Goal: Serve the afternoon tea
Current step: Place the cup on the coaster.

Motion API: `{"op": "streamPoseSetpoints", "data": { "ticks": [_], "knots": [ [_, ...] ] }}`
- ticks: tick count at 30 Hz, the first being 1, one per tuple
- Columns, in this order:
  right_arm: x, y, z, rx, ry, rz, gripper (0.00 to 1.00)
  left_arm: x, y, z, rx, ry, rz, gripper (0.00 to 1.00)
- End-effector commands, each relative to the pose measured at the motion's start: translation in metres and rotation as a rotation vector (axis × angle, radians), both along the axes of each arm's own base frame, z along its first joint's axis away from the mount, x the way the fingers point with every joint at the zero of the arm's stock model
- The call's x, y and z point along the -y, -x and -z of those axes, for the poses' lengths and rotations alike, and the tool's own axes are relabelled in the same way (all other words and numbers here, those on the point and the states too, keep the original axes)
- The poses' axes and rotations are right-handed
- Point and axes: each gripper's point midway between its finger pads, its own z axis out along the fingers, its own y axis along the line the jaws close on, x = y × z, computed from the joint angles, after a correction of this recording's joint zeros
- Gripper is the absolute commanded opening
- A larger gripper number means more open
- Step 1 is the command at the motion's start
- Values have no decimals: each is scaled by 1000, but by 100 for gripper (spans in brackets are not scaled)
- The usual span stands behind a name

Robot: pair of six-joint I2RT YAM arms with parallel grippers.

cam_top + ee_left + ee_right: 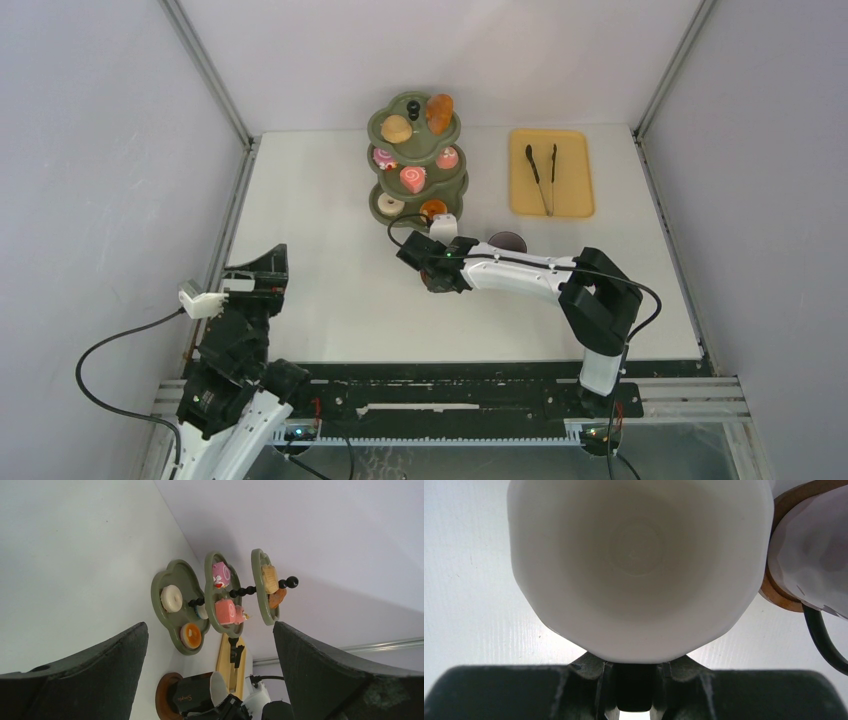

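— How far along is the tea?

— The food looks served. The green three-tier stand (175, 575) at the back of the desk (330, 220) carries donuts (171, 598) on its lowest tier, pink swirl cakes (221, 573) on the middle one and a bun (270, 578) on top. The tongs (541, 178) lie on the yellow tray (575, 150) to its right.

— And the cups?

— That is the step in hand, I'd say. The right hand (634, 677) is closed narrow on the near side of a white cup (634, 555), just in front of the stand. I cannot tell whether it pinches the rim or a handle, or whether the cup rests on its saucer or hangs above it.

— Is it on its saucer?

— On it or just over it. Another brown saucer (510, 241) sits just beside the cup, to the right. A second cup already stands there.

— The left hand?

— The left hand (262, 278) gapes wide and holds nothing, well apart at the desk's left edge.
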Motion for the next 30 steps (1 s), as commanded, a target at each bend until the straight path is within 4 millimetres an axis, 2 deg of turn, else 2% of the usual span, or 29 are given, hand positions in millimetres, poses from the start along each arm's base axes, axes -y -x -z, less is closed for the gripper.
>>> {"op": "streamPoseSetpoints", "data": {
  "ticks": [1, 9, 22, 30],
  "knots": [
    [-6, -11, -12, 57, -47, 36, 11, 3, -2, 2, 5, 1, 10, 100],
    [-6, -8, -11, 46, -47, 37, 36, 3, -1, 1, 6, 11, 15, 100],
    [-5, -5, -13, 43, -45, 33, 50, 6, 1, 0, 6, 24, 31, 100],
    [-11, 0, -20, 48, -64, 9, 54, 6, 2, -2, 5, 29, 36, 100]
  ]
}}
